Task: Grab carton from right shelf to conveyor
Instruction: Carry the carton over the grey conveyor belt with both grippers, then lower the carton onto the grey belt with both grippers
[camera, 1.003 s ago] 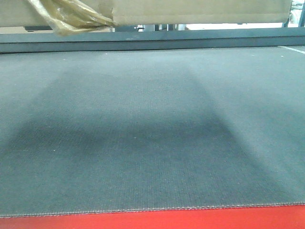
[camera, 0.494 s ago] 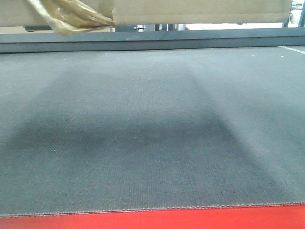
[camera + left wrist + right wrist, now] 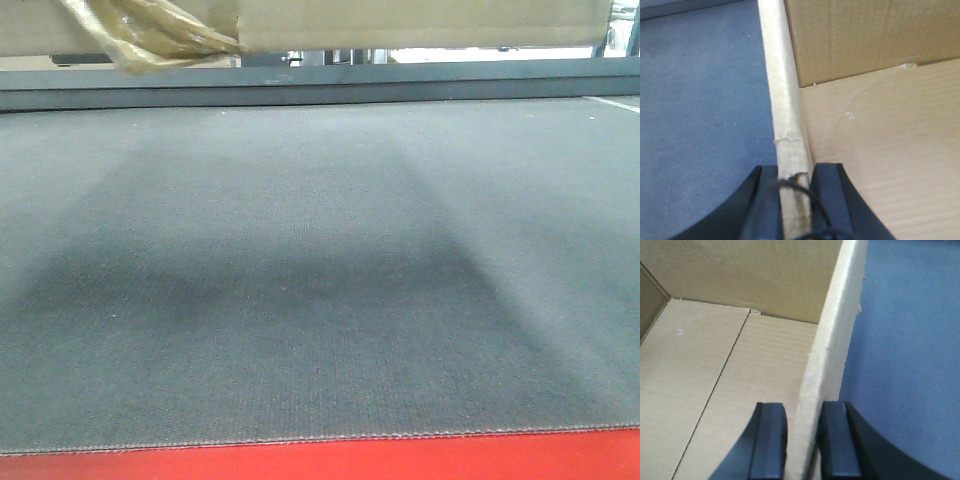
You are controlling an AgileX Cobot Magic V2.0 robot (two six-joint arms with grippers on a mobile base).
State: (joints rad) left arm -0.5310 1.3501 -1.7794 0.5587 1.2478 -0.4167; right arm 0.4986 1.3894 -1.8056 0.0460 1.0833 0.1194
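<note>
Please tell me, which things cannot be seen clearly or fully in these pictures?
- Front view: the top edge cuts off the carton; only its lower strip and a tape scrap show above the conveyor.
- The shelf: in no view.
- Both wrist views: the bottom edge cuts off the jaws, and the carton's own walls and floor hide its outer faces and underside.
- The arms: in no view.

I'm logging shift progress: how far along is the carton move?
Done: the carton is lifted and hangs over the conveyor, casting a shadow on the belt. In hand: the left gripper and right gripper have their jaws shut on its side walls. Left: lowering it onto the belt and letting go.
</note>
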